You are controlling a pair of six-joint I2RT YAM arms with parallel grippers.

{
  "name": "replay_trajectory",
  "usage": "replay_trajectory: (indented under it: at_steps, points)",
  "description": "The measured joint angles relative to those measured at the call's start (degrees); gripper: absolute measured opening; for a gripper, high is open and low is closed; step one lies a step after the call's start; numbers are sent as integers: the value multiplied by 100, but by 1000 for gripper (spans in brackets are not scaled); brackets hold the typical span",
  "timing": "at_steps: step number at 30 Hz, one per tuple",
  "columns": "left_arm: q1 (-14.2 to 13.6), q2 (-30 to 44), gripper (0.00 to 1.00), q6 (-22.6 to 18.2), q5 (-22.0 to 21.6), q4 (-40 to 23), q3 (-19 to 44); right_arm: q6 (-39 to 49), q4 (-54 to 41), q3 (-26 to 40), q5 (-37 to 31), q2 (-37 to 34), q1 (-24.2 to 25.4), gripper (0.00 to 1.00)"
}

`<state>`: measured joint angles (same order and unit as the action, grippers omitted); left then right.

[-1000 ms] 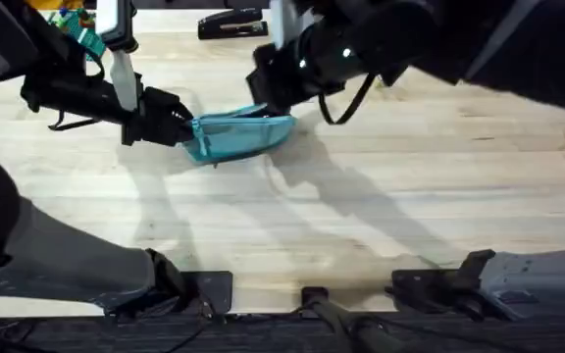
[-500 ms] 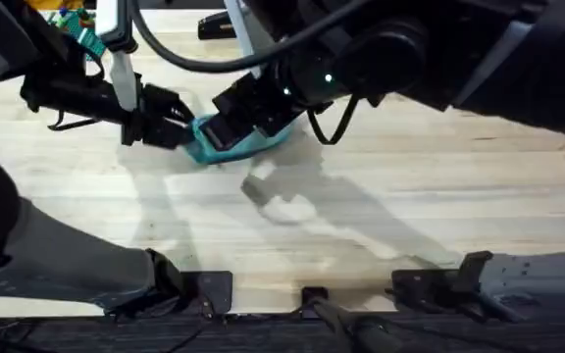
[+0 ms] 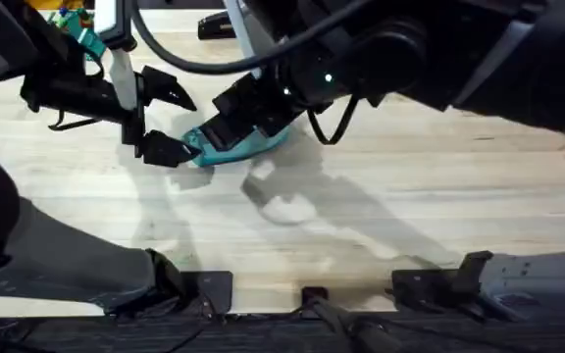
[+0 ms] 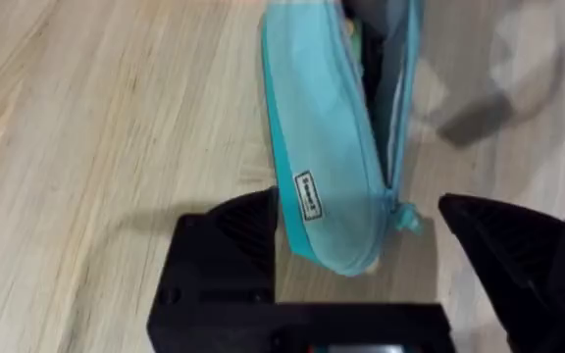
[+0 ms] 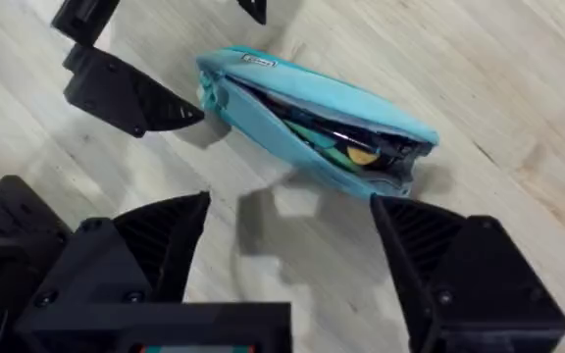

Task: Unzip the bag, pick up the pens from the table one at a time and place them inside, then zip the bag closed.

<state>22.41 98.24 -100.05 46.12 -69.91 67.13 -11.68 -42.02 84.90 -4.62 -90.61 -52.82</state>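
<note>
The left gripper stands wide open around the left end of the bag, which lies unzipped on the tabletop with items inside. The right gripper hovers wide open above it. Closing appears next: pinch the pull tab.

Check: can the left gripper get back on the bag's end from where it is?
Probably yes. The left gripper is open, with the bag end lying between its fingers.
</note>
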Motion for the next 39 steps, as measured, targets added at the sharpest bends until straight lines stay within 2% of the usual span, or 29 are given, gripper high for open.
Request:
replay_trajectory:
  at_steps: [6,9,13,20,23,29,33,39]
  points:
    - [7,0,993,-50,-769,-131,0,0,0,0,0,2,0,998]
    - [61,2,993,-312,-1093,-216,0,0,0,0,0,0,0,998]
    - [262,0,993,-708,-1305,-229,0,2,0,0,0,2,0,998]
    - [722,0,993,-1351,-1380,-226,0,-374,2,0,-1,1,0,998]
    - [906,1,993,-1547,-1325,-151,0,-861,73,0,0,0,0,998]
    - [1197,0,993,-1688,-1228,93,0,-2129,327,0,3,-10,0,998]
    - [1264,2,993,-1710,-1225,137,0,-2776,372,0,167,-114,-27,998]
    - [1266,1,993,-1729,-1195,88,0,-3127,459,0,354,-347,-352,998]
